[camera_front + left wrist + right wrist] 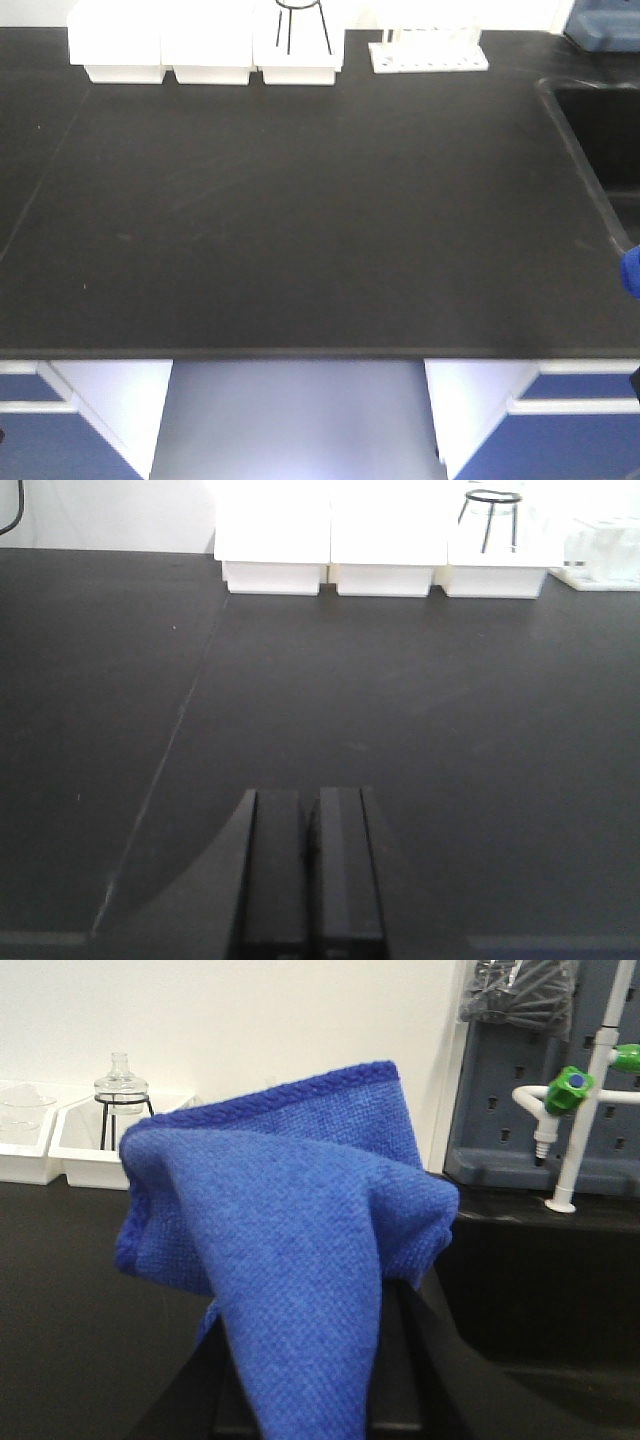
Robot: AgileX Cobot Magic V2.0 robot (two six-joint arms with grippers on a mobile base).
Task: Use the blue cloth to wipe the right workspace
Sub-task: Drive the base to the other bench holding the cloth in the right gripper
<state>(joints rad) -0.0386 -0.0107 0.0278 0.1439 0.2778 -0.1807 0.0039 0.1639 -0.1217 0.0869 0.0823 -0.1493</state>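
Observation:
The blue cloth (290,1250) fills the middle of the right wrist view, bunched and pinched between the dark fingers (415,1350) of my right gripper (310,1360), held above the black counter. In the front view only a blue corner of the cloth (631,268) shows at the right edge, near the sink's front corner. My left gripper (311,870) is shut and empty, its two black fingers pressed together low over the counter's left part. Only small black bits of both arms show in the front view.
Three white trays (205,45) line the counter's back edge, one holding a flask on a black wire stand (300,20). A white rack (428,50) stands beside them. A black sink (600,130) lies at the right, with a green-handled white tap (570,1100) and grey pegboard behind.

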